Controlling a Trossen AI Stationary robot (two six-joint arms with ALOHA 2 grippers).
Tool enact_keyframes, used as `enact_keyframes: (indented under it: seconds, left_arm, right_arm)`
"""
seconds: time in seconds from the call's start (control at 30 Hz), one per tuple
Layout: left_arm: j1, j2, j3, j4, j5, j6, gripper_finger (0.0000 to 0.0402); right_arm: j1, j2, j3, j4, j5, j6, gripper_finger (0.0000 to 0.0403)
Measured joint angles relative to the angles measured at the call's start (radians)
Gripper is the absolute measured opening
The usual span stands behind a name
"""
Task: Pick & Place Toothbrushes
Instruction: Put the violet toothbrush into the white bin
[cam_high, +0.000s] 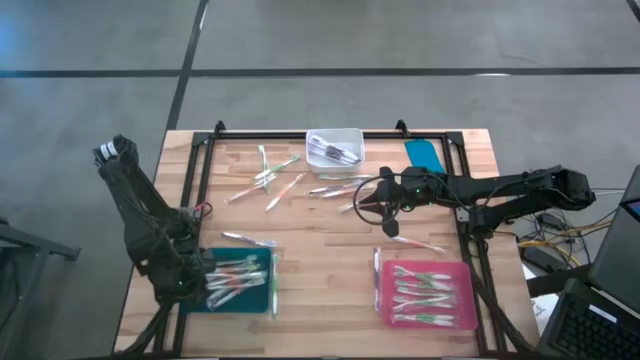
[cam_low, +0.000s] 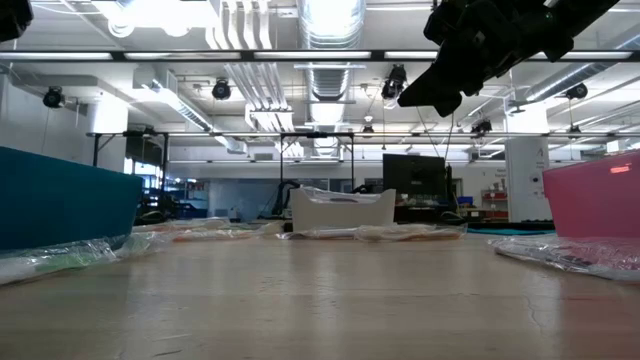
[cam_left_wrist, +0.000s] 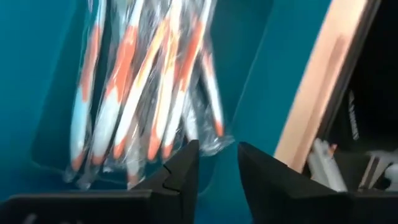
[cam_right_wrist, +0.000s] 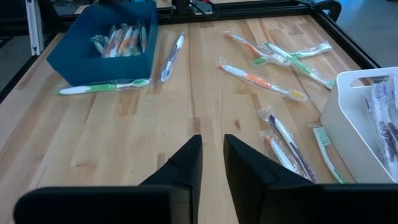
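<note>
**Q:** Two trays hold most of the toothbrushes; where are they?

**A:** Wrapped toothbrushes (cam_high: 238, 277) lie in the teal tray (cam_high: 262, 300) at the table's seven o'clock, and more in the pink tray (cam_high: 462, 298) at five o'clock. Loose ones (cam_high: 285, 190) are scattered on the wood (cam_high: 320, 290) around centre, toward eleven o'clock. The white bin (cam_high: 335, 147) at twelve o'clock holds several dark-wrapped ones.

**Q:** How do the grippers stand?

**A:** The left gripper (cam_left_wrist: 216, 163) hangs over the teal tray, its fingers (cam_left_wrist: 180, 171) a narrow gap apart, empty, just above a bundle of orange-and-white brushes (cam_left_wrist: 134, 81). The right gripper (cam_right_wrist: 211, 158) is raised above the table's centre, toward three o'clock, fingers a narrow gap apart, clamped on nothing. In the low view it shows high above the tabletop.

**Q:** Anything beyond the trays?

**A:** One blue lid-like piece (cam_high: 425, 154) lies at one o'clock.
</note>
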Motion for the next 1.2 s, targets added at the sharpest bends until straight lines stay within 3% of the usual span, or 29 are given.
enact_keyframes:
  seconds: [0.47,0.93,1.2]
  left_arm:
    - [0.066,-0.001,0.118,0.0,-0.446,-0.007,0.01]
    - [0.292,0.001,0.157,0.052,-0.648,0.516,0.01]
    - [0.443,0.008,0.155,0.158,-0.801,0.682,0.0101]
  right_arm:
    - [0.0,0.0,0.0,0.0,0.001,-0.002,0.0055]
    - [0.0,0.0,0.0,0.0,0.001,-0.026,0.01]
    - [0.0,0.0,0.0,0.004,0.001,-0.021,0.0119]
